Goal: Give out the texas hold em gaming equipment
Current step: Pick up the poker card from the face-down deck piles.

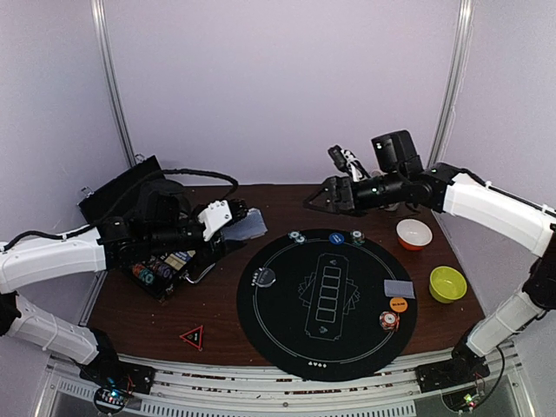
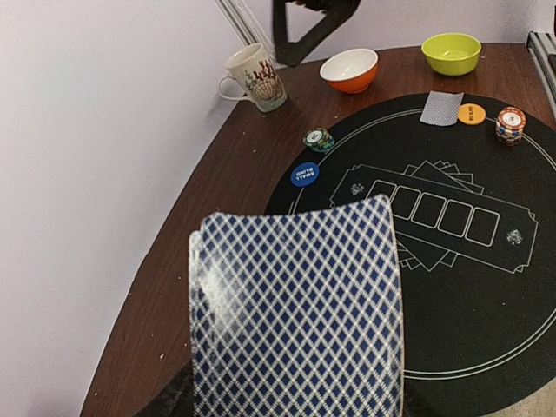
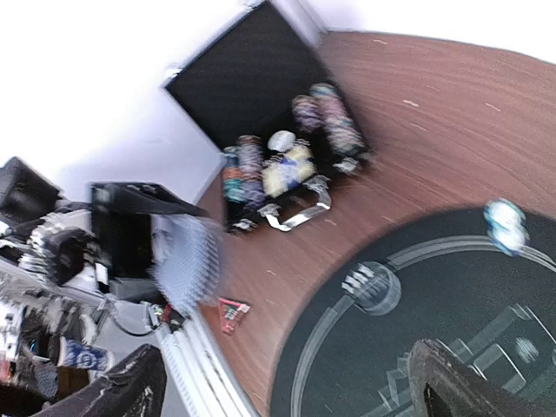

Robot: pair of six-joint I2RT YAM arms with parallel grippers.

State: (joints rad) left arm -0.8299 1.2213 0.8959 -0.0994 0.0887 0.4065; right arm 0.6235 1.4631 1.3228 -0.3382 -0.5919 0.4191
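**Blue-checked cards point(image 2: 295, 313) held beside a poker mat point(image 1: 287, 339)**

Left hand point(image 1: 233, 221) grasps the cards above the tabletop point(image 1: 217, 304), left of the mat. Right hand point(image 1: 318, 199) hangs released, fingers point(image 3: 460, 382) spread wide, near the mat's far edge. One card point(image 1: 399, 289), chips point(image 1: 389, 320) and buttons point(image 1: 398, 304) lie on the mat.

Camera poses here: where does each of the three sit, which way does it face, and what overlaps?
Top external: above and behind the robot, looking down on the black mat; left arm and right arm show, with left gripper and right gripper.
Left wrist: on the left arm, facing right across the mat toward the orange bowl; the playing cards it holds fill the foreground.
Right wrist: on the right arm, facing left toward the chip case; its spread fingertips sit in the bottom corners.
Shared: all three show the mat and the cards.
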